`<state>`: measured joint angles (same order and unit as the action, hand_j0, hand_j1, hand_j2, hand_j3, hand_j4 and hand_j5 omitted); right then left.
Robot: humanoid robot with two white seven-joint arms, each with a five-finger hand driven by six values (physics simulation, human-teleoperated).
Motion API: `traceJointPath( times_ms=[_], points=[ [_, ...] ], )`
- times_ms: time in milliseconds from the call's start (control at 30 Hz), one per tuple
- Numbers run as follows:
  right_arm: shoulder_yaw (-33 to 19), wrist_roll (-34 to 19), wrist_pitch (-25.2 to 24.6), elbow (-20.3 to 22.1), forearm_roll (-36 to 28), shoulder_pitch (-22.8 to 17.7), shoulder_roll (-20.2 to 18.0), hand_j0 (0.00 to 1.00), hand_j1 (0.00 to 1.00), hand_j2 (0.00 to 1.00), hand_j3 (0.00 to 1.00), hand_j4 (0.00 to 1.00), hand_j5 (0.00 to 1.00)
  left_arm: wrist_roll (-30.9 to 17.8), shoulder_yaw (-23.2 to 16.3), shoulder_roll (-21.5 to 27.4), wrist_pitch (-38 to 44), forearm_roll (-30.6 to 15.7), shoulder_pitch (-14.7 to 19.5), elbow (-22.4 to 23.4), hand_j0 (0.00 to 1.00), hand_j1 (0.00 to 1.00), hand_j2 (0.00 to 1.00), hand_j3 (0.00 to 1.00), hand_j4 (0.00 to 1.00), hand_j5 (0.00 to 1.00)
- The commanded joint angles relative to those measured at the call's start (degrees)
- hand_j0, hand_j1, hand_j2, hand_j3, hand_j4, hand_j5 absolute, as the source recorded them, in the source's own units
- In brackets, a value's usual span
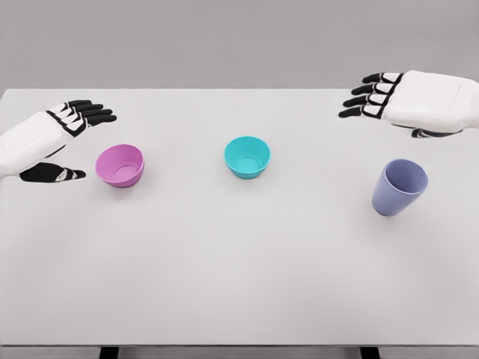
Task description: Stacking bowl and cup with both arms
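A pink bowl point(120, 165) stands upright on the white table point(239, 269) at the left. A teal bowl point(247, 156) sits near the table's middle. A lavender cup point(400, 187) stands at the right, mouth up. My left hand point(75, 142) hovers just left of the pink bowl, fingers spread and thumb apart, holding nothing. My right hand point(374, 97) floats above and behind the cup, toward the far right, fingers extended and empty.
The table's front edge runs along the bottom of the view, with dark legs point(108, 352) showing below it. A plain grey wall stands behind the far edge.
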<state>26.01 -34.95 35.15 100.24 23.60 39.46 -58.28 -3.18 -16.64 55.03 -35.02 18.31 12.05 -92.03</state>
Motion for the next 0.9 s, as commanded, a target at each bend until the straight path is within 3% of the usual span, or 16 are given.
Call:
traceJointPath(
  times_ms=[0,133,200,300,367,433,500,600,700,767,867],
  points=[
    [0.18,-0.05,-0.15,0.13,-0.31,0.09,-1.75,1.0,1.0,1.0,1.0,1.0,1.0,0.01,0.03,-0.18,0.02,-0.3,0.0,0.36,1.0,1.0,1.0,1.0,1.0,1.0],
    [-2.98,-0.05,-0.15,0.13,-2.86,-0.17,-2.01,1.0,1.0,1.0,1.0,1.0,1.0,0.19,0.12,-0.18,0.02,-0.73,-0.09,0.45,1.0,1.0,1.0,1.0,1.0,1.0],
    [-6.14,-0.05,-0.15,0.13,-3.38,-0.87,-1.49,1.0,1.0,1.0,1.0,1.0,1.0,-0.07,0.47,-2.2,0.02,-1.0,0.0,2.56,1.0,1.0,1.0,1.0,1.0,1.0],
    [-6.15,-0.05,-0.15,0.13,-11.55,-2.54,-0.44,1.0,1.0,1.0,1.0,1.0,1.0,-0.43,2.4,-2.03,0.02,-0.56,0.52,2.91,1.0,1.0,1.0,1.0,1.0,1.0],
    [-6.5,-0.05,-0.15,0.13,-17.87,-3.33,5.18,1.0,1.0,1.0,1.0,1.0,1.0,-0.51,2.58,-1.77,0.02,-0.12,1.05,3.35,1.0,1.0,1.0,1.0,1.0,1.0],
    [-6.76,-0.05,-0.15,0.13,-18.5,-5.53,5.63,1.0,1.0,1.0,1.0,1.0,1.0,-4.55,2.93,-1.68,0.02,-1.0,1.66,3.7,1.0,1.0,1.0,1.0,1.0,1.0],
    [-6.76,-0.05,-0.15,0.13,-18.59,-7.29,4.31,1.0,1.0,1.0,1.0,1.0,1.0,-15.35,2.84,-1.68,0.02,-1.7,5.62,4.84,1.0,1.0,1.0,1.0,1.0,1.0],
    [-6.67,-0.05,-0.15,0.13,-18.33,-8.34,1.85,1.0,1.0,1.0,1.0,1.0,1.0,-31.79,2.22,-1.41,0.02,-5.48,8.61,5.46,1.0,1.0,1.0,1.0,1.0,1.0],
    [-6.67,-0.05,-0.15,0.13,-18.33,-8.26,1.76,1.0,1.0,1.0,1.0,1.0,1.0,-31.82,1.87,-1.06,0.02,-8.29,10.63,5.64,1.0,1.0,1.0,1.0,1.0,1.0],
    [-6.76,-0.05,-0.15,0.13,-18.33,-8.25,1.76,1.0,1.0,1.0,1.0,1.0,1.0,-31.82,-1.28,-1.06,0.02,-9.7,14.75,8.71,1.0,1.0,1.0,1.0,1.0,1.0],
    [-6.76,-0.05,-0.15,0.13,-18.33,-8.17,1.5,1.0,1.0,1.0,1.0,1.0,1.0,-31.82,-14.2,-4.92,0.02,-9.61,26.71,18.55,1.0,1.0,1.0,1.0,1.0,1.0]
  ],
)
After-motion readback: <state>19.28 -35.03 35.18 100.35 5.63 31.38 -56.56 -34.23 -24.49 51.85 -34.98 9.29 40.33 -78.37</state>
